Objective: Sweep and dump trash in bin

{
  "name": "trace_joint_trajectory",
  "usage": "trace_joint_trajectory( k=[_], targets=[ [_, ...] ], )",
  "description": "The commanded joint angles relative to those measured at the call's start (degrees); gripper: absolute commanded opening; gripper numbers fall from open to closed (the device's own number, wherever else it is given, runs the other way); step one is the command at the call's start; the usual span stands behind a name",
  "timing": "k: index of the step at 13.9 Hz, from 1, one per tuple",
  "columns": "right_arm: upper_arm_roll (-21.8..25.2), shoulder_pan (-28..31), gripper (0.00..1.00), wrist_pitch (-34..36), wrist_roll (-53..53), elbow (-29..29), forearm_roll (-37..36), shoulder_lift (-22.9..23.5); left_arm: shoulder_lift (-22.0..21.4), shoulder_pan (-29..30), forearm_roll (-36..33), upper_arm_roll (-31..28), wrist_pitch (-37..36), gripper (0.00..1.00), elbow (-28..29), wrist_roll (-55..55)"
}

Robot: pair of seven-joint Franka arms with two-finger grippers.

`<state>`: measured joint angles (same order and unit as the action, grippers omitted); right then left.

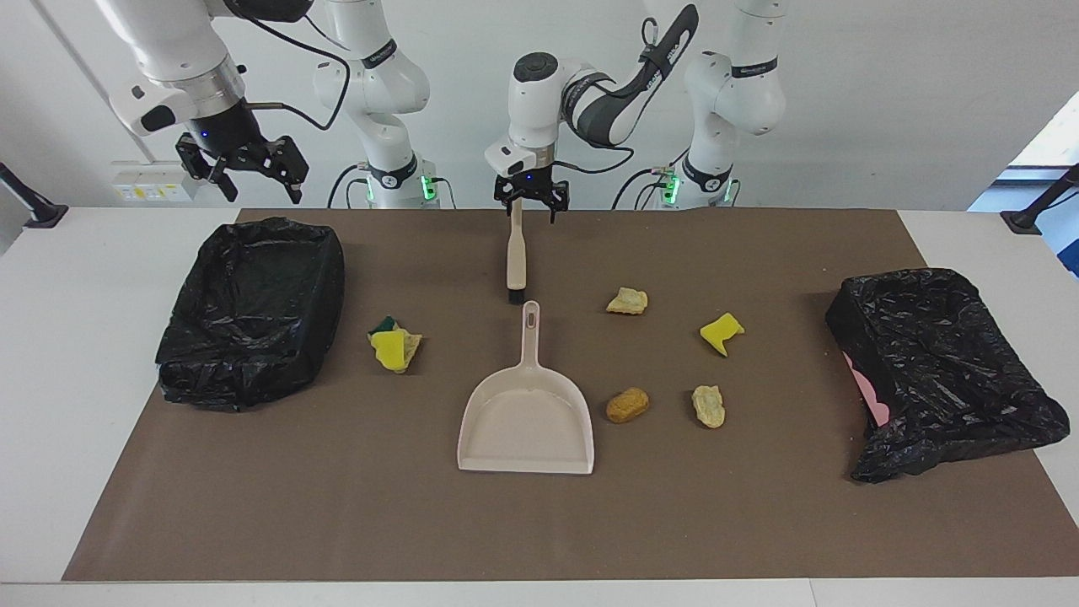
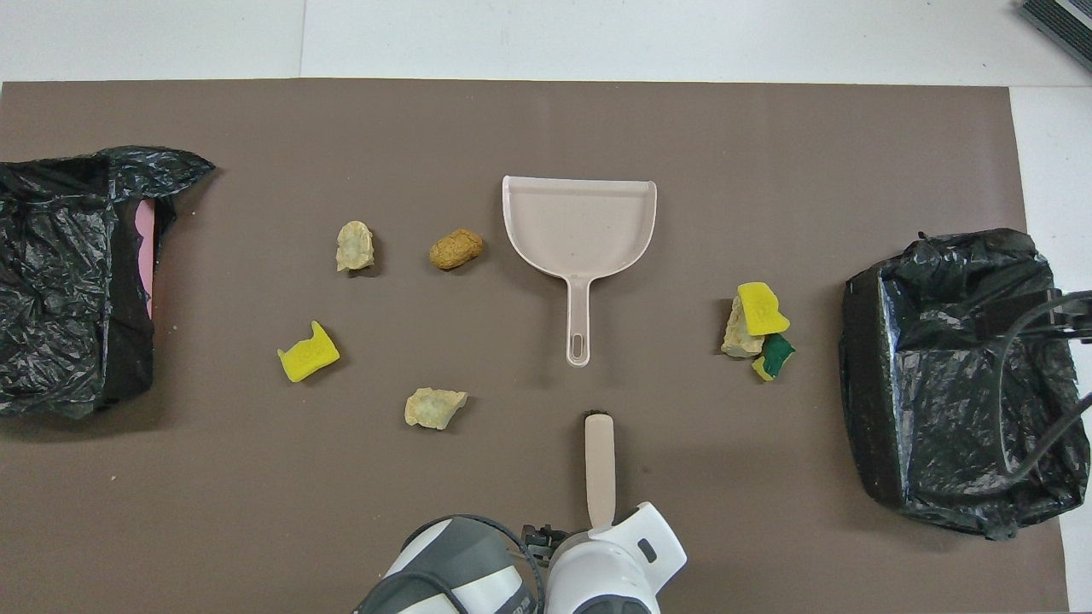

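Left gripper (image 1: 530, 205) hangs over the handle end of the brush (image 1: 515, 253), fingers spread wide to either side of the handle tip and holding nothing; whether they touch the handle I cannot tell. Right gripper (image 1: 249, 173) hangs in the air over the table edge by the bin (image 1: 253, 308) at the right arm's end, fingers likewise wide apart and empty. That arm is moving.

Trash lies on the brown mat (image 1: 337, 506) in 5 spots:
- a clump of yellow, tan and green-backed pieces (image 1: 394, 344), just beside that bin;
- a tan piece (image 1: 628, 300), nearest the robots;
- a yellow piece (image 1: 722, 332), toward the left arm's end;
- an orange-brown piece (image 1: 628, 405), just beside the dustpan (image 1: 525, 417) but apart from it;
- a pale tan piece (image 1: 709, 405), near the orange-brown one.

A 2nd bin (image 1: 944, 371) lies at the left arm's end, tipped with its bag slumped (pink wall showing at the mouth). The dustpan sits mid-mat, empty, handle toward the robots and in line with the brush, a small gap between them.

Handling, as judged: the chunks look like torn sponge, so light, soft and springy. They should roll or skid ahead of bristles rather than resist, and may bounce off the pan lip. No direct grasp seems needed. The brush looks stiff and light; hold belongs on the narrow handle, well clear of the dark bristles. The pan should be taken by its handle, mouth pressed flat.
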<state>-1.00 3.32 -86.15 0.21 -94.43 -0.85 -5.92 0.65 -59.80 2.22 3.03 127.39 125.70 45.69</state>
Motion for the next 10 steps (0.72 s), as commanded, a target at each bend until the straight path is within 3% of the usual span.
trace_joint_trajectory(
  k=[1, 5, 8, 10],
  targets=[
    [-0.6, -2.9, 1.00, -1.4, 4.5, -0.3, -1.0, 0.8, 1.8, -1.3, 0.7, 0.6, 1.1, 1.00, 0.5, 0.8],
    [-1.6, -8.8, 1.00, -6.9, 9.8, 0.4, -0.2, 4.9, 3.7, -1.7, 1.9, 1.3, 1.5, 1.00, 0.8, 0.9],
    [-1.6, -11.8, 1.00, -8.2, 13.6, 3.1, 0.1, 11.3, 3.7, -1.9, 2.0, 1.3, 1.9, 1.00, 0.5, 1.2],
    [-1.6, -12.5, 1.00, -9.6, 16.0, 3.1, 1.9, 13.4, 3.7, -1.9, 2.0, 1.3, 1.6, 0.84, 0.6, 0.7]
  ],
)
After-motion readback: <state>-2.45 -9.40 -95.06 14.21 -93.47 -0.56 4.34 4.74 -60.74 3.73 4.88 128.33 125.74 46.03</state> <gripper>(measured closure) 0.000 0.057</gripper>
